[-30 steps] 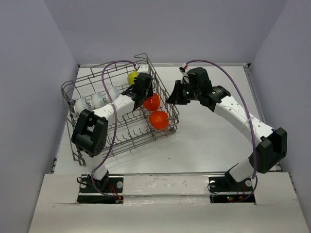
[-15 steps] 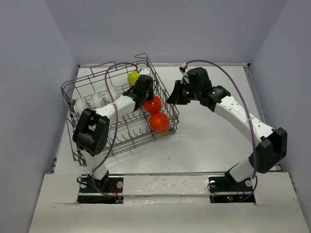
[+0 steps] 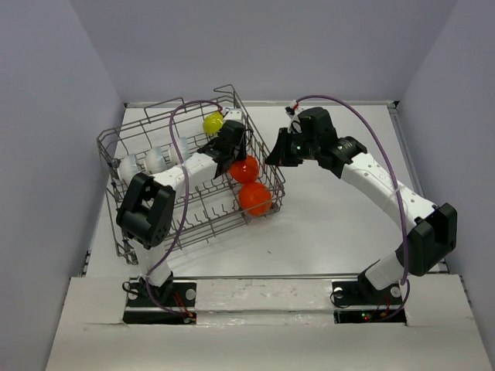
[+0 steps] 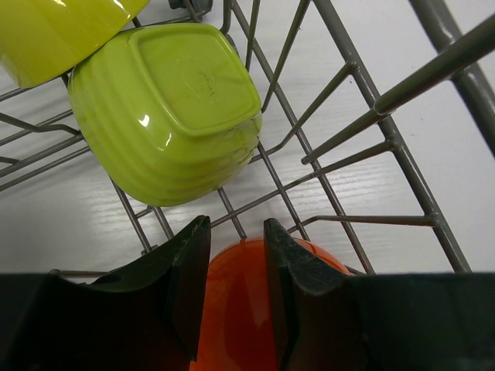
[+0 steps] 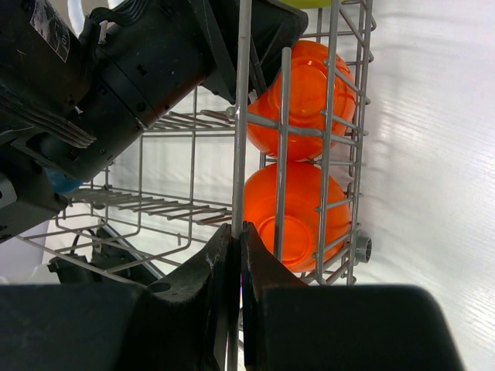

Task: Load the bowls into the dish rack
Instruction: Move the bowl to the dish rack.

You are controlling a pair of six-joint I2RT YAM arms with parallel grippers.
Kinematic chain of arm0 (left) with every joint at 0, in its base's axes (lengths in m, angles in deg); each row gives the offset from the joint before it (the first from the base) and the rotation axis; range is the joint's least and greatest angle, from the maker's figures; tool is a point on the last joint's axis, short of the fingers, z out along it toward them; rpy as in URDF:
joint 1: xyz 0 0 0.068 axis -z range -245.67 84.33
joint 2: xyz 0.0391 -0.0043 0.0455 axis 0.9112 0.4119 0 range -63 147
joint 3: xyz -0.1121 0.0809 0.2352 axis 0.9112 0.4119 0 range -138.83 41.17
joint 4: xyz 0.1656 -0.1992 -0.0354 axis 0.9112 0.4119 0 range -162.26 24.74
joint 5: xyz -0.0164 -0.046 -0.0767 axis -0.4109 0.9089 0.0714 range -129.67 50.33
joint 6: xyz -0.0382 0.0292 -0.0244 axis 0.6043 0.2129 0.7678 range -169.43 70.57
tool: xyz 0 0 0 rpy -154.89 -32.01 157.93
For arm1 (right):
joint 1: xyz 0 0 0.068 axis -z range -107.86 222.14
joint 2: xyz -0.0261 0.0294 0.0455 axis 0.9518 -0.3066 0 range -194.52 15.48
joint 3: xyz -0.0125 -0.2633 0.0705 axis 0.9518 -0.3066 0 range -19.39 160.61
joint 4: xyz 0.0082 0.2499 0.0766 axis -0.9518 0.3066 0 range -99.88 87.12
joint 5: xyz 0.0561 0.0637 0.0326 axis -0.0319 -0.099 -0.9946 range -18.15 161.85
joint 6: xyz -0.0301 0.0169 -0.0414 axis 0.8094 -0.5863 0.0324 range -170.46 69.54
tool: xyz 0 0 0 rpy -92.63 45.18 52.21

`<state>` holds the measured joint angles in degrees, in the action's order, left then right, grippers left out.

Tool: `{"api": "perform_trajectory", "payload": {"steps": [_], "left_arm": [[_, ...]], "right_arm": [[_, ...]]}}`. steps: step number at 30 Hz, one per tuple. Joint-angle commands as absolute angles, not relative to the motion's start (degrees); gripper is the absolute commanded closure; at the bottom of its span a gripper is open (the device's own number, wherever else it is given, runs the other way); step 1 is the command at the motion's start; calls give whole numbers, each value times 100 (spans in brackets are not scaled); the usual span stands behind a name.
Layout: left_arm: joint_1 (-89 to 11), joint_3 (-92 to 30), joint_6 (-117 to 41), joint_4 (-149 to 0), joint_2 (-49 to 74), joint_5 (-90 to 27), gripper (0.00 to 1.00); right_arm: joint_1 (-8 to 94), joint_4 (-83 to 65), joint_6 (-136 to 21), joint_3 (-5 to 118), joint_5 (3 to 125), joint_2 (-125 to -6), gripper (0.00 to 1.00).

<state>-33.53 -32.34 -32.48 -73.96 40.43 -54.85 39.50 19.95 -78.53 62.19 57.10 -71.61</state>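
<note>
Top external: high above the near edge, looking down over the whole bench [image 3: 325, 224].
Left wrist: close inside the dish rack [image 4: 433, 71], facing its floor.
Right wrist: close outside its side wall.
Shared: one orange bowl [image 4: 232, 309] [image 5: 308, 85] [image 3: 244, 168].

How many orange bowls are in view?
2, both in the dish rack's right end: one orange bowl at the left claw, the other orange bowl just nearer the robot. More may be hidden.

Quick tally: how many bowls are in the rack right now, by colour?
Orange bowls: 2
Yellow-green bowls: 2
White bowls: 3, partly hidden
Blue bowl: 1, only a sliver shows
Total: 8
</note>
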Motion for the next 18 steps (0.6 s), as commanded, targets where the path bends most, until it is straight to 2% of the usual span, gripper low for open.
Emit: {"api": "perform_trajectory", "payload": {"steps": [1,18], "left_arm": [[-3307,-3239,-3317,-7420,3746,-5654,56],[-3658,-4284,-3107,-7323,3929,-6348,54]], "right_arm": [[4006,2027,-7577,6314,5875,-7223,95],[4006,2036,-7551,6287,5857,-7232,95]]}}
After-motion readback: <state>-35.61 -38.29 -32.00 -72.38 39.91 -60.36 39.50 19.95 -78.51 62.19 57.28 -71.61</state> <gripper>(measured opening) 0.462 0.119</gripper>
